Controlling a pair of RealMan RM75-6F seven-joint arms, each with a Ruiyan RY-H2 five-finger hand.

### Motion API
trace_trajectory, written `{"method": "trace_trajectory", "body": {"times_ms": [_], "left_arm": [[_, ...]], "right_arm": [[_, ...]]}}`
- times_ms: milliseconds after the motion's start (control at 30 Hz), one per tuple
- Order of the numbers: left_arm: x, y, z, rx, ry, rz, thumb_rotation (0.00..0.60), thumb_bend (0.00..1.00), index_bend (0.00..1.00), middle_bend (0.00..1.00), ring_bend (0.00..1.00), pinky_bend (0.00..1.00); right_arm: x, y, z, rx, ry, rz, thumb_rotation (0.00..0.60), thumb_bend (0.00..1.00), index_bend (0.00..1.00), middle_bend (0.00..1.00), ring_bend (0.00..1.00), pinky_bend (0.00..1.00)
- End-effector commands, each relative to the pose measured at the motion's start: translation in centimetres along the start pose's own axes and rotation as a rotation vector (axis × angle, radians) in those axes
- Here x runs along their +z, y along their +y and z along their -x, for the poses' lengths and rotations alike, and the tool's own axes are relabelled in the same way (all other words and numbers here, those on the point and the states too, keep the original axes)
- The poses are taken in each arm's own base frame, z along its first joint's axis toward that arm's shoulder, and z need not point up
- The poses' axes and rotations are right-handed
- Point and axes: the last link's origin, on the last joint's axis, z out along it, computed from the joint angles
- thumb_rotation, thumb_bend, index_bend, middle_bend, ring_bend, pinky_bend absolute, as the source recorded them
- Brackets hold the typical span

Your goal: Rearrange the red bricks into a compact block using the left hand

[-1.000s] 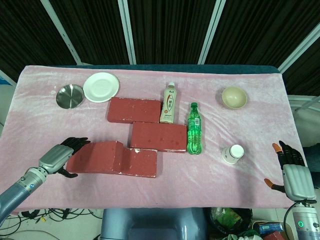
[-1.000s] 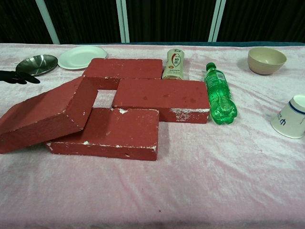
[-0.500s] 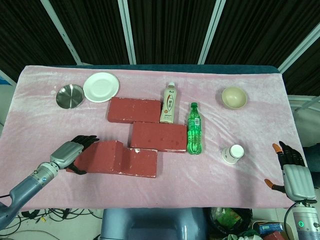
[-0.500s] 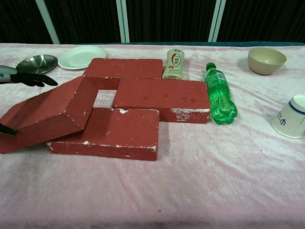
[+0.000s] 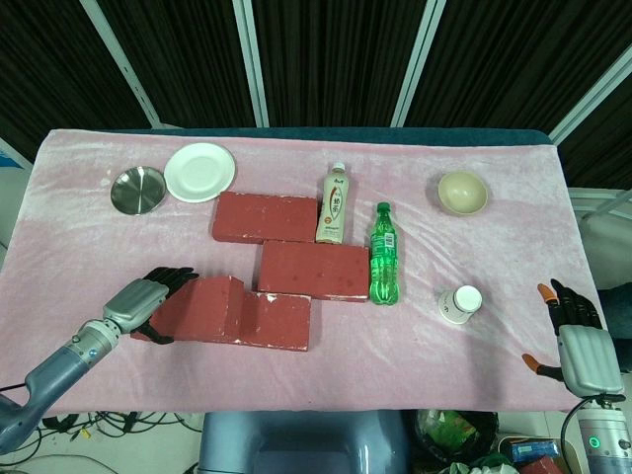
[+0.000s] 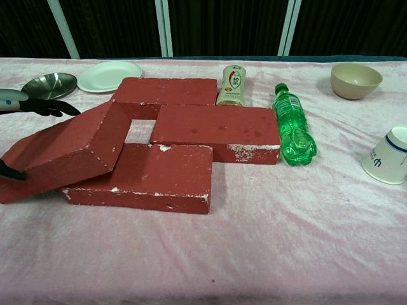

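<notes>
Several red bricks lie mid-table. The far brick (image 5: 265, 217) (image 6: 166, 91) and the middle brick (image 5: 314, 270) (image 6: 216, 131) lie flat, stepped to the right. The near brick (image 5: 279, 321) (image 6: 152, 176) lies flat in front. A tilted brick (image 5: 200, 308) (image 6: 63, 152) leans with its right end on the near brick. My left hand (image 5: 144, 301) (image 6: 25, 103) grips that tilted brick's left end, fingers (image 6: 58, 108) over its far edge and thumb (image 6: 9, 170) on its near side. My right hand (image 5: 579, 346) rests open at the table's right front edge, away from the bricks.
A steel dish (image 5: 137, 190) and a white plate (image 5: 199, 171) sit at the far left. A tea bottle (image 5: 335, 204) lies against the far brick. A green bottle (image 5: 383, 254) lies beside the middle brick. A paper cup (image 5: 460, 303) and a beige bowl (image 5: 462, 193) are to the right.
My left hand moved right from beside the tilted brick and closed around its left end. The brick has shifted only slightly. The right hand stayed still.
</notes>
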Motion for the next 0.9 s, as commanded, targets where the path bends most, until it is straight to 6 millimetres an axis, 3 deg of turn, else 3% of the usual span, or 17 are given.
{"method": "trace_trajectory", "body": {"times_ms": [33,233,367,500,767,900], "left_arm": [[0.3,0.1,0.0,0.005,0.001,-0.005,0.600,0.00,0.00,0.06,0.00,0.01],[0.8,0.5,0.0,0.029,0.002,-0.002,0.600,0.05,0.01,0.17,0.01,0.09],[0.8,0.7,-0.3,0.036,0.034,-0.005,0.600,0.19,0.10,0.22,0.02,0.10],[0.6,0.5,-1.4,0.042,0.083,-0.021,0.600,0.20,0.16,0.24,0.02,0.10],[0.7,0.6,-6.8,0.104,0.192,-0.041,0.600,0.20,0.20,0.23,0.01,0.09],[2.7,1.5,-10.5,0.165,0.186,-0.048,0.600,0.20,0.21,0.24,0.01,0.07]], "right_arm": [[0.0,0.0,0.0,0.000,-0.002,0.000,0.600,0.04,0.00,0.00,0.00,0.08],[0.0,0.0,0.0,0.003,-0.013,0.003,0.600,0.04,0.00,0.00,0.00,0.08],[0.0,0.0,0.0,0.006,-0.017,0.003,0.600,0.04,0.00,0.00,0.00,0.08],[-0.1,0.0,0.0,0.009,-0.022,0.003,0.600,0.04,0.00,0.00,0.00,0.08],[-0.1,0.0,0.1,0.010,-0.024,0.005,0.600,0.04,0.00,0.00,0.00,0.08],[-0.1,-0.1,0.1,0.012,-0.027,0.008,0.600,0.04,0.00,0.00,0.00,0.08]]}}
